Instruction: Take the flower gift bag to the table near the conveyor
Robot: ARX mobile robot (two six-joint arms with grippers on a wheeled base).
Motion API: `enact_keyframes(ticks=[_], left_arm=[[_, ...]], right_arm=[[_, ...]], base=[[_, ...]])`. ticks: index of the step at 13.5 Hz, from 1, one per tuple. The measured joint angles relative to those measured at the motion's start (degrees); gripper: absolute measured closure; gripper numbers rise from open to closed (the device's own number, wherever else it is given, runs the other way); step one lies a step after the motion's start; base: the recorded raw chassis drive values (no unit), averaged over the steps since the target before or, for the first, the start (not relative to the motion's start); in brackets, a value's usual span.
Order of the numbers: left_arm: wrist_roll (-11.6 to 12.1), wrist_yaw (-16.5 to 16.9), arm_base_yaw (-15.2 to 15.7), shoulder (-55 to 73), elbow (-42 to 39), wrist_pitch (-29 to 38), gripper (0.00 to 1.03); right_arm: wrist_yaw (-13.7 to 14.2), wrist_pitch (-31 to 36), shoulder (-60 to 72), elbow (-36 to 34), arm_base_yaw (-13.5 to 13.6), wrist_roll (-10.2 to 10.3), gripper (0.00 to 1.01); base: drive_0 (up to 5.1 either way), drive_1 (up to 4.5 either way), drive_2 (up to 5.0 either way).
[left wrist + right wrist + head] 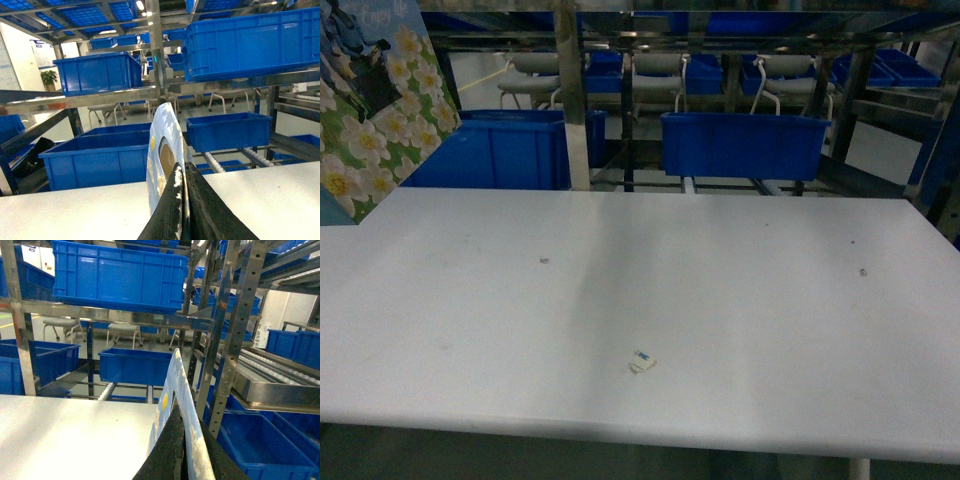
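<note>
The table (720, 280) spans the head view, its near and far edges both visible and its surface open apart from specks. Beyond the far edge stands the conveyor (275, 367), carrying two bins (745, 145) (495, 150) just past the table line. The bag (380, 110) hangs at the upper-left corner, over the table's left edge, raised off the surface. The left gripper (184, 200) is pressed together on the bag's top edge (162, 145). The right gripper (182, 450), beside the table's right edge, pinches a similar pale-blue panel (175, 385). A scrap (642, 362) lies near the front edge.
</note>
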Motion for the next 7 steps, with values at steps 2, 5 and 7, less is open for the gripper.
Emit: enact_keyframes(ticks=[2, 5, 7], left_arm=[[0.0, -0.5, 0.4, 0.1, 0.0, -0.3, 1.01], [0.2, 0.0, -0.1, -0.4, 0.0, 0.2, 1.01], [0.2, 0.2, 0.0, -0.1, 0.0, -0.1, 1.01]], right_arm=[[-0.3, 0.0, 0.3, 0.0, 0.2, 0.0, 0.99], [-0.2, 0.3, -0.4, 0.0, 0.3, 0.0, 0.99], [0.0, 0.0, -0.2, 0.0, 0.3, 0.0, 0.99]], base=[[-2.4, 1.9, 0.3], [0.0, 2.88, -2.9], [0.2, 4.55, -4.1]])
